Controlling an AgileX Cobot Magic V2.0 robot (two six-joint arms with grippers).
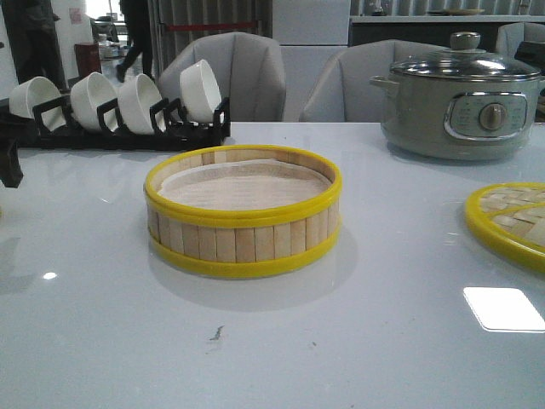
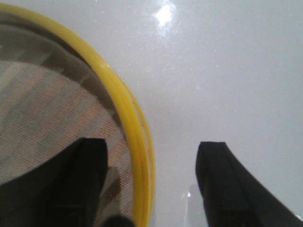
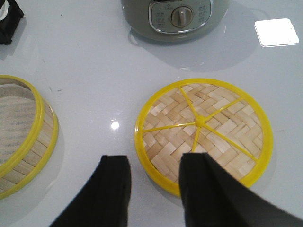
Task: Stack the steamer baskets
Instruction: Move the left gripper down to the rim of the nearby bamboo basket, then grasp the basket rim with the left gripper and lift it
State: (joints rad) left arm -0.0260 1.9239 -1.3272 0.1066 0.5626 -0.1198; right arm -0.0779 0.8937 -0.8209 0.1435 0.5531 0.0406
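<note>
One steamer basket (image 1: 243,215) with bamboo-slat walls, yellow rims and a paper liner stands at the table's middle; it also shows in the right wrist view (image 3: 23,142). In the left wrist view a basket's yellow rim (image 2: 120,94) is close below my left gripper (image 2: 151,144), which is open, one finger inside the rim and one outside over the table. It is not the same basket. My right gripper (image 3: 155,158) is open over the near edge of the flat woven lid (image 3: 208,125). Only my left gripper shows in the front view, partly, at the left edge.
A grey-green electric cooker (image 1: 460,102) stands at the back right, also seen in the right wrist view (image 3: 180,14). A black rack with white bowls (image 1: 119,111) stands at the back left. The woven lid (image 1: 511,220) lies at the right edge. Chairs stand behind the table.
</note>
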